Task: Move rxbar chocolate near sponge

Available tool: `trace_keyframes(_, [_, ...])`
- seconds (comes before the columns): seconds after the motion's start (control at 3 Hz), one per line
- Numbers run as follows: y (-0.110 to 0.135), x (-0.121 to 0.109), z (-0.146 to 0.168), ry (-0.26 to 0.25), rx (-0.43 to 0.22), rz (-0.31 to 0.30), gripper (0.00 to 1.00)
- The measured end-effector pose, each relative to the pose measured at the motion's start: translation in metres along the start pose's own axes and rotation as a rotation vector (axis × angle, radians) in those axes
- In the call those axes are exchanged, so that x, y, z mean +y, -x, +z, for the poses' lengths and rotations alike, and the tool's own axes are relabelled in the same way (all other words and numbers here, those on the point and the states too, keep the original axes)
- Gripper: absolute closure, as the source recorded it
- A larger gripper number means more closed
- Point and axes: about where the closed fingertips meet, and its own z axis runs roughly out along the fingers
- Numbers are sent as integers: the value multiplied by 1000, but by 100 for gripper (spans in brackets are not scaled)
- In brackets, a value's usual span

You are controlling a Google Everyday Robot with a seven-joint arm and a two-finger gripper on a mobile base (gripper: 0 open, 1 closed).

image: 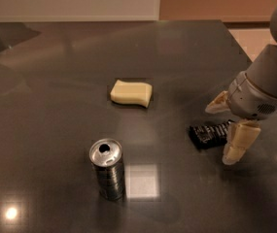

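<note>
The rxbar chocolate, a flat black bar with white lettering, lies on the dark table at the right. The pale yellow sponge lies at the table's middle, up and to the left of the bar and well apart from it. My gripper is at the right end of the bar, low over the table, open. One cream finger is behind the bar and the other is in front of it, with the bar's right end between them.
A silver can stands upright at the front, left of the bar and below the sponge. The dark glossy table ends at a right edge just past my arm. A wall and floor lie beyond the far edge.
</note>
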Motion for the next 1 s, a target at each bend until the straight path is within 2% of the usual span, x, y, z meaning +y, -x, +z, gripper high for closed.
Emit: trace_keyframes(1.0, [0, 2, 7, -12, 6, -6, 87])
